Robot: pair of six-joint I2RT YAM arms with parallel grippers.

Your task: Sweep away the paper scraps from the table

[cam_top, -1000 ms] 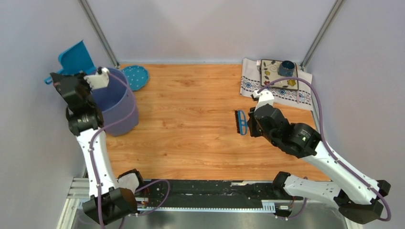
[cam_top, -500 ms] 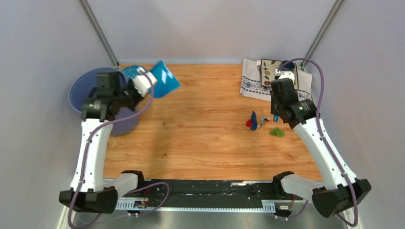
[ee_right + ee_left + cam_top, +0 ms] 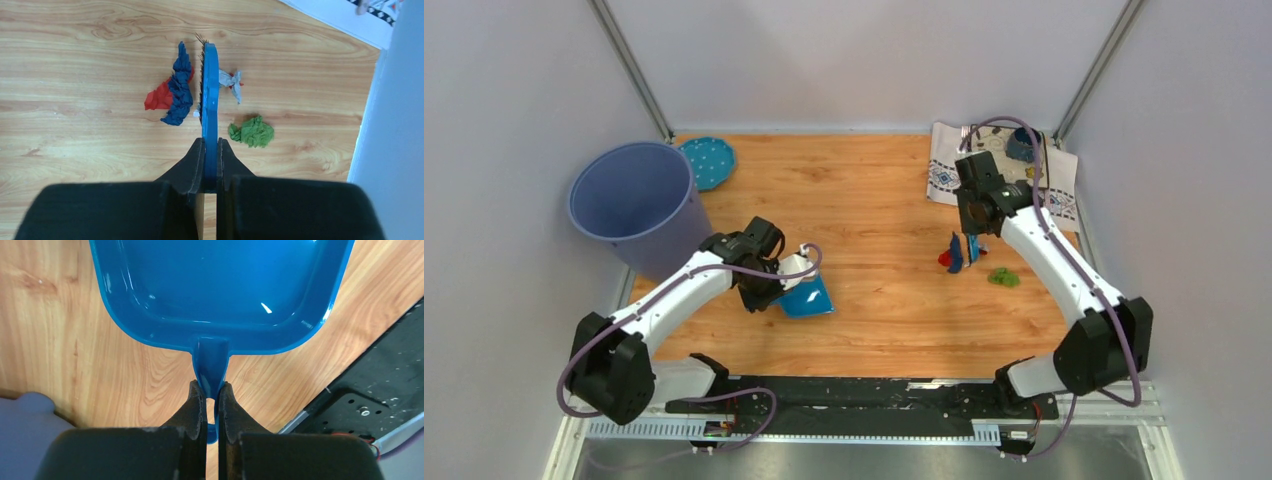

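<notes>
Paper scraps lie on the table (image 3: pixel 864 200) at the right: red (image 3: pixel 159 97), dark blue (image 3: pixel 179 97), white-grey (image 3: pixel 231 80) and green (image 3: pixel 251 131). They also show in the top view, red (image 3: pixel 944 259) and green (image 3: pixel 1002 277). My right gripper (image 3: pixel 210 142) is shut on a blue brush (image 3: pixel 210 95), which is held above the scraps, red and blue to its left. My left gripper (image 3: pixel 212 387) is shut on the handle of a blue dustpan (image 3: pixel 220 285). The dustpan is empty and is held just above the table left of centre (image 3: pixel 809 297), far from the scraps.
A blue-purple bin (image 3: pixel 632 205) stands at the back left with a dotted blue plate (image 3: pixel 707 160) behind it. A patterned white cloth (image 3: pixel 954 175) with a blue cup (image 3: pixel 1022 145) lies at the back right. A black rail (image 3: pixel 864 395) runs along the near edge. Grey walls close in the sides.
My left arm has carried the dustpan from beside the bin down towards the table left of centre. My right arm has shifted slightly back-right and down, with the brush still at the scraps.
</notes>
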